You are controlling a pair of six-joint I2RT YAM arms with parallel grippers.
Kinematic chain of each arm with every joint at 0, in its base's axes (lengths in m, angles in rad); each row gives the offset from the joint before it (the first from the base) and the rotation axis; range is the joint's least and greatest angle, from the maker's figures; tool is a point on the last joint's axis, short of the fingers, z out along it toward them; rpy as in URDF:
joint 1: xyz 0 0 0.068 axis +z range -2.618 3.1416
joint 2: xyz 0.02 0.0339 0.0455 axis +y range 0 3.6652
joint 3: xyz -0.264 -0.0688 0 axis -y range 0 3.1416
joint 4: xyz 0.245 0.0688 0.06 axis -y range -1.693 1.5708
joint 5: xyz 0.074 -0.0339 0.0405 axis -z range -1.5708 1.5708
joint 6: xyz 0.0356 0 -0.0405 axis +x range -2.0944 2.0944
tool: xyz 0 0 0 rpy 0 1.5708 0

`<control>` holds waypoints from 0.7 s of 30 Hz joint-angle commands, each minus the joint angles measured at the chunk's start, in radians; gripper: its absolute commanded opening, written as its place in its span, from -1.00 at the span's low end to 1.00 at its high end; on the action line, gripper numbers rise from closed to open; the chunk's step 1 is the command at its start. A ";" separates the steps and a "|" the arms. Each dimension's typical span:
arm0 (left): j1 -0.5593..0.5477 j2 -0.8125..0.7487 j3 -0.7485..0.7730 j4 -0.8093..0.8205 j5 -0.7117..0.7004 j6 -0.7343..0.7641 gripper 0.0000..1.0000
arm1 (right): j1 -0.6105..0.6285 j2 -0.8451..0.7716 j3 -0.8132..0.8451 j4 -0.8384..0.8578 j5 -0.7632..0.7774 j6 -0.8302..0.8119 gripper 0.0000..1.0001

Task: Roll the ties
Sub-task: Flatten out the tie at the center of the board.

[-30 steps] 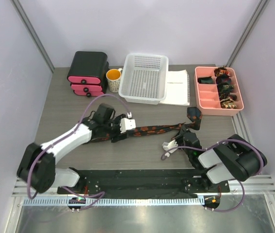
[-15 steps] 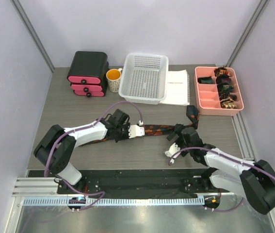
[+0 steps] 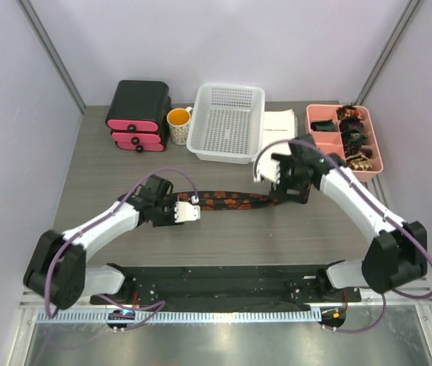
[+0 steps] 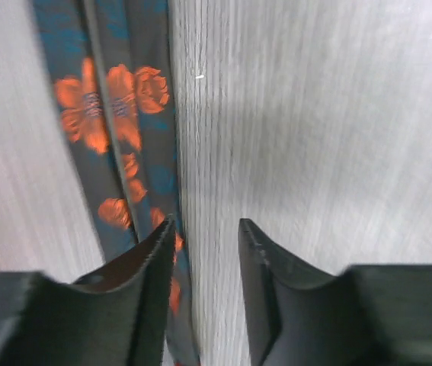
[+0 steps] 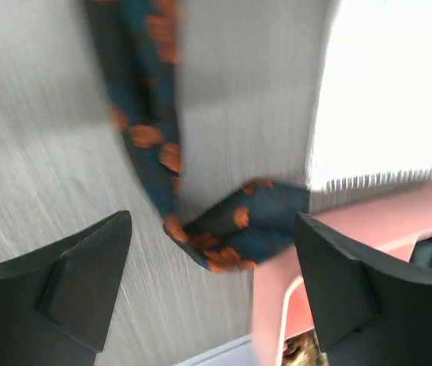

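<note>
While the tie (image 3: 235, 202) lies as a loose flat strip across the middle of the table, neither hand has hold of it. The left gripper (image 3: 191, 208) has its fingers a little apart over bare tabletop, with the cloth just beside one of them. The right gripper (image 3: 269, 165) hangs wide open above the other end, which folds back on itself near the pink tray (image 3: 322, 162) at the table's right edge. To start the roll well, I reckon one hand should pinch an end squarely, both layers together, while the other pins the strip so it cannot drag. Where the tie's left end stops is hidden under the left wrist. The right wrist view is smeared, and the dark bundles in the tray are too small to name.
</note>
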 commanded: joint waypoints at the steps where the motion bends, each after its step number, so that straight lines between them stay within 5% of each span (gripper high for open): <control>1: 0.000 -0.141 0.020 -0.106 0.112 -0.009 -0.09 | -0.143 0.111 0.138 -0.232 -0.115 0.223 0.67; 3: 0.000 -0.133 0.027 -0.105 0.103 -0.013 -0.08 | -0.189 0.167 0.174 -0.186 -0.080 0.223 0.40; 7: 0.003 -0.041 0.046 -0.034 0.020 -0.088 -0.11 | -0.197 0.298 0.282 -0.111 0.010 0.345 0.17; 13: 0.022 0.081 0.038 0.077 -0.062 -0.142 -0.15 | -0.190 0.375 0.256 -0.004 0.129 0.306 -0.28; 18: 0.092 0.184 0.070 0.099 -0.113 -0.188 -0.24 | -0.186 0.335 0.064 -0.016 0.230 0.263 -0.65; 21: 0.127 0.227 0.110 0.051 -0.095 -0.211 -0.25 | -0.187 0.220 -0.104 0.016 0.262 0.258 -0.67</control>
